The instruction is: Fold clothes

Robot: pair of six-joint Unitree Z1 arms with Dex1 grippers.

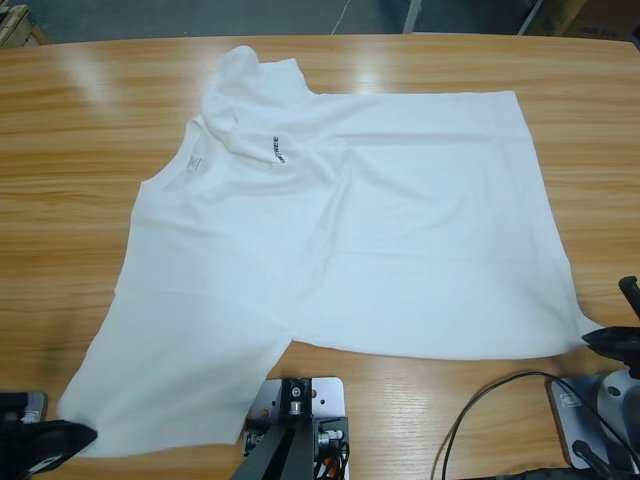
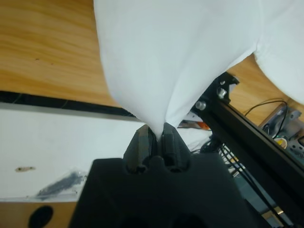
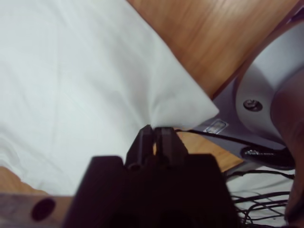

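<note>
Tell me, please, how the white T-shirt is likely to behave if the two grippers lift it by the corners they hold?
The T-shirt is probably floppy: it funnels into folds at the left gripper, so its middle would likely sag. It looks thin and light. Pinched only at a corner by the right gripper, it might slip out.

Long wooden worktop [image 1: 90,200], warm orange-brown grain, glossy, pale light glare along far edge. Beyond far edge, grey floor [image 1: 180,15]. Cardboard box [image 1: 600,15] at far right corner, wooden crate-like item [image 1: 15,25] at far left, partly cut off. Black cable [image 1: 480,400] loops on worktop near right front. Left wrist view: white surface [image 2: 52,142] below worktop edge, dark smudge on it.
</note>
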